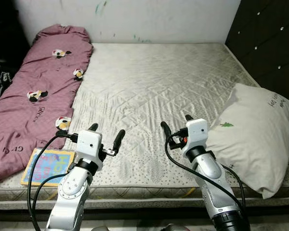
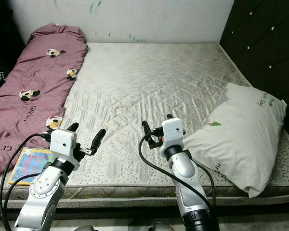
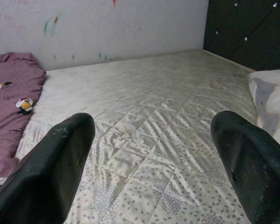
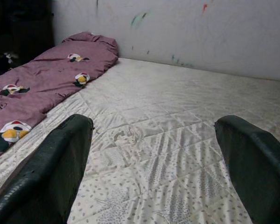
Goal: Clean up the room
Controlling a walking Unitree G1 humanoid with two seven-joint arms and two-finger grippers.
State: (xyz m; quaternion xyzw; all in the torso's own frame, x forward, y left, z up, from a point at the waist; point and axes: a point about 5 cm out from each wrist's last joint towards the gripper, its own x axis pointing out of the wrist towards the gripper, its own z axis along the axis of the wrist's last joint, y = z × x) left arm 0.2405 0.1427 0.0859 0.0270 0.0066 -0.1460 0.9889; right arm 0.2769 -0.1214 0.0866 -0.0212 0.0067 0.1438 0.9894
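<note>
A quilted grey-white mattress (image 1: 149, 86) lies before me. A long mauve duvet (image 1: 36, 91) with cartoon prints runs along its left side. A grey-white pillow (image 1: 255, 134) rests at the right edge, and a colourful flat book (image 1: 48, 166) lies at the front left corner. My left gripper (image 1: 106, 134) hovers open over the front of the mattress, right of the book. My right gripper (image 1: 176, 124) is open too, just left of the pillow. Neither holds anything.
A pale wall (image 1: 135, 19) with paint marks closes the far side. A dark tufted panel (image 1: 274, 43) stands at the right. Dark clutter (image 1: 0, 72) sits beyond the duvet at the left. The mattress's front edge (image 1: 144, 192) is near my arms.
</note>
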